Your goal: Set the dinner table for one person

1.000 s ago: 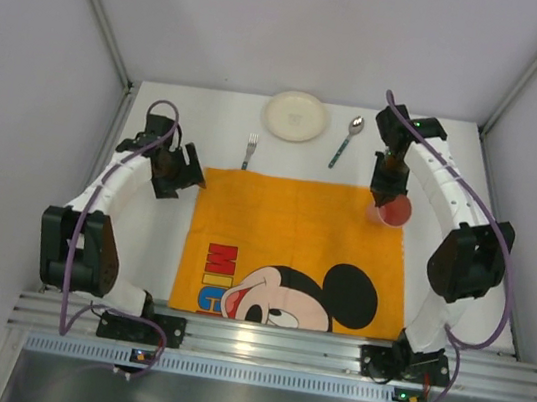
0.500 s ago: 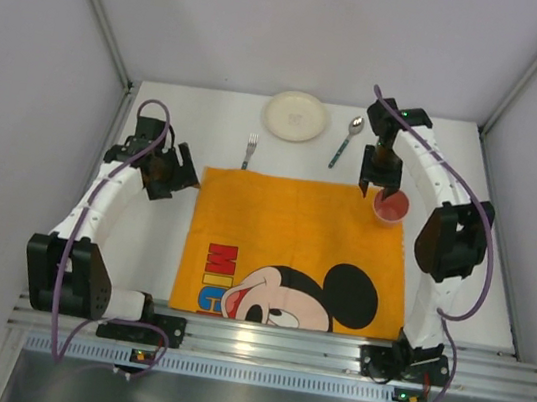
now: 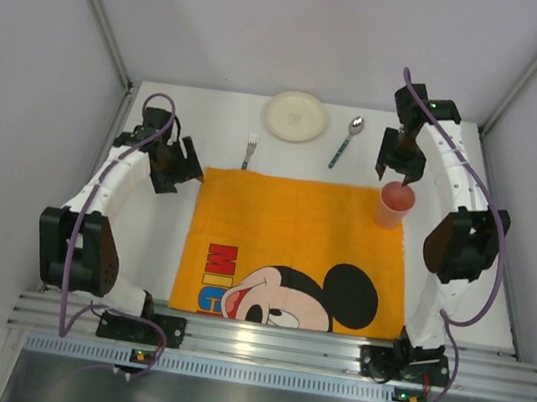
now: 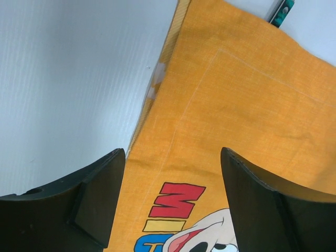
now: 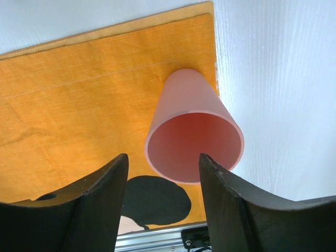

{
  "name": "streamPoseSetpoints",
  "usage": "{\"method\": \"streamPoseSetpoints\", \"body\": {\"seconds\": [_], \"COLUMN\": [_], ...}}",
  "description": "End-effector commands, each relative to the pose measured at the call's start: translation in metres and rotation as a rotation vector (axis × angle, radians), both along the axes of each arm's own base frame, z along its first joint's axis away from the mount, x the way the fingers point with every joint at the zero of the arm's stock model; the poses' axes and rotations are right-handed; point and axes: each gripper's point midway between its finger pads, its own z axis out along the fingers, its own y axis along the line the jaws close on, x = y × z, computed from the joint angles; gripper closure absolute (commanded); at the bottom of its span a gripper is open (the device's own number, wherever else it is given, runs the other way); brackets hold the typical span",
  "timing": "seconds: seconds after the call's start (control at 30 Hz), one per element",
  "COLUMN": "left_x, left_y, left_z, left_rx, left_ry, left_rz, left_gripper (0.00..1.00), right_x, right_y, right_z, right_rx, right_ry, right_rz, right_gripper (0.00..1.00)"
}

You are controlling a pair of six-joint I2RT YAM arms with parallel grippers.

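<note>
Since the tabletop [image 3: 210,117], the broad white surface stretching from the arms' bases to the back wall, is what has to be laid for one diner, the orange Mickey Mouse placemat [image 3: 285,224] spread flat across its middle marks the setting's footprint. A pink cup [image 3: 394,204] stands upright, mouth up, on the placemat's far right corner, the usual spot for a drink, with the centre free for a plate. The right jaws hang just beyond and above the cup, spread apart and released, gripping nothing; in the right wrist view the cup's rim shows between the two fingers [image 5: 89,205] without either one pressing it. The cream plate [image 3: 296,116], the fork [image 3: 250,150] and the spoon [image 3: 346,140] lie on bare tabletop past the placemat's far edge, the plate farthest back between the two utensils, so by my reckoning they are not yet set. The left jaws, wide open and empty, hover over the placemat's left edge, near the fork, probably poised for that side's pieces.
</note>
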Motion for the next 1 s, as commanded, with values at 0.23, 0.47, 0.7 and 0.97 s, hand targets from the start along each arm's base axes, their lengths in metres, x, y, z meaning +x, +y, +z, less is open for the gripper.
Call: {"method": "streamPoseSetpoints", "body": {"seconds": [0.23, 0.47, 0.7, 0.97], "left_x": [0.105, 0.166, 0.182, 0.192], "left_y": [-0.029, -0.091, -0.113, -0.105], "left_z": [0.051, 0.006, -0.038, -0.072], "left_rx": [-0.025, 0.088, 0.360, 0.425], "left_ry": [-0.205, -0.172, -0.097, -0.072], "left_rz": [-0.058, -0.274, -0.341, -0.337], "left_gripper": [0.21, 0.21, 0.21, 0.26], "right_x": [-0.031, -0.050, -0.083, -0.070], "right_y": [-0.013, -0.014, -0.027, -0.036], "right_z": [0.075, 0.083, 0.064, 0.071], "right_rx": [0.024, 0.049, 0.029, 0.002], "right_ry": [-0.133, -0.224, -0.186, -0.185], "right_rz": [-0.009, 0.014, -0.001, -0.025], "right_gripper": [0.43, 0.44, 0.44, 0.46]}}
